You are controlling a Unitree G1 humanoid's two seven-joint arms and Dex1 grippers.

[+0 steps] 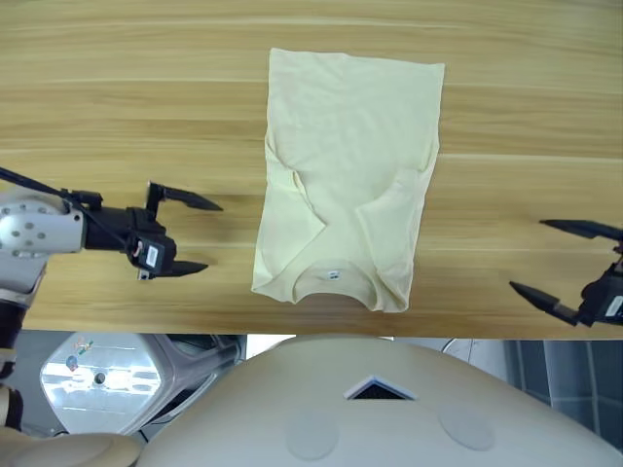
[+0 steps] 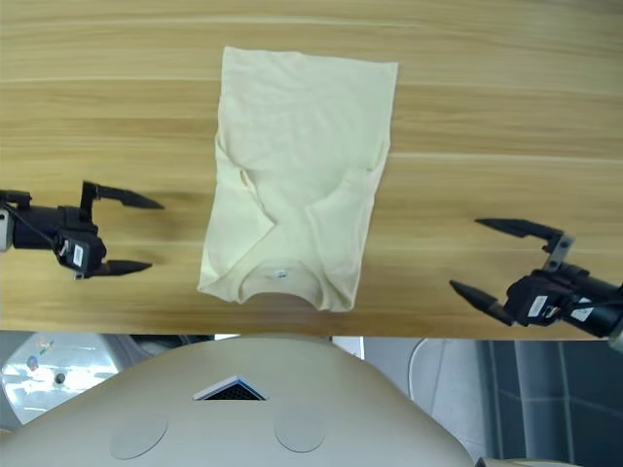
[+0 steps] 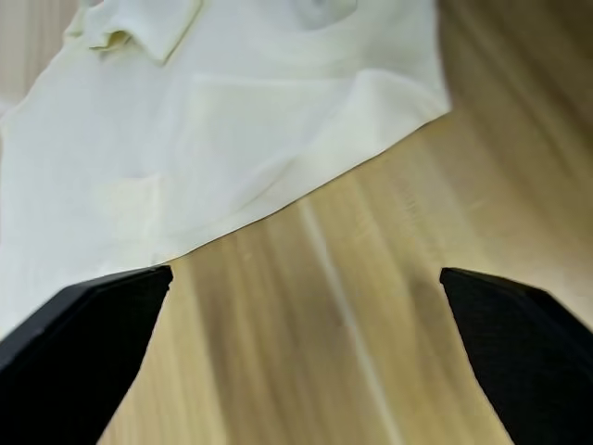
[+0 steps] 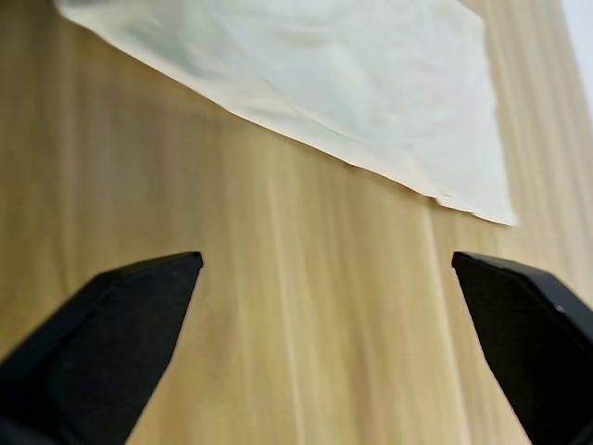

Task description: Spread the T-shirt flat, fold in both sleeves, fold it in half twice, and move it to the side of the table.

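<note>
Currently the T-shirt (image 1: 346, 165) lies at mid-counter (image 1: 117, 97), sleeves folded in, collar (image 1: 333, 277) at the near edge and hem (image 1: 355, 63) at the far side. The left tool (image 1: 211, 235) sits to its left and the right tool (image 2: 465, 255) to its right, both spread wide, holding nothing, apart from the cloth. The first half fold appears next: grip both near corners evenly, lift low, and lay them square on the far hem.

Black pointed left claw (image 1: 212, 235), silver forearm (image 1: 39, 226) (black cable (image 1: 29, 183))
</note>
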